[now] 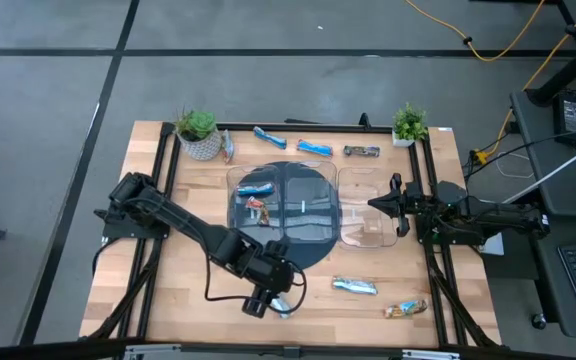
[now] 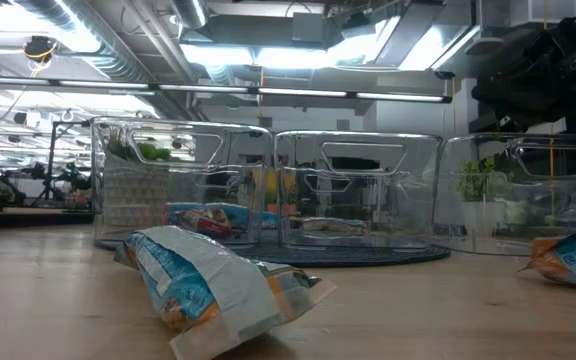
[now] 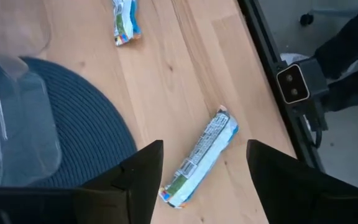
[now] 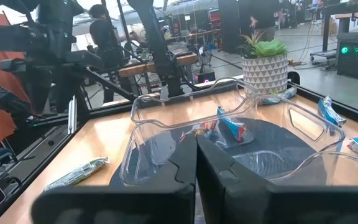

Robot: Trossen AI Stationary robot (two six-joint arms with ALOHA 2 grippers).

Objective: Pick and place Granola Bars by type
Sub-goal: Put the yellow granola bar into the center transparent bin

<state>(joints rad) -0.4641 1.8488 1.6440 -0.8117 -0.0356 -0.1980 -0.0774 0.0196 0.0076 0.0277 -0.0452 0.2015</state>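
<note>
silver-blue bar (image 3: 199, 157), dark-blue ribbed mat (image 3: 92, 134)

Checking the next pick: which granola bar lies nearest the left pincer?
The pale blue bar at the table's front edge, directly under the open left pincer; all others lie farther off.

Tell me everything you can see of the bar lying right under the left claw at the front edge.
The bar is a slim wrapped stick in a shiny, crinkly silver-blue wrapper with small print, crimped at both ends, with a touch of green and orange at the end nearer the camera. It lies flat and slanted on the bare wooden table, just off the dark round mat, touching nothing else. The left claw is open, its fingers either side of the bar with a gap on each side; it is well above the bar.
</note>
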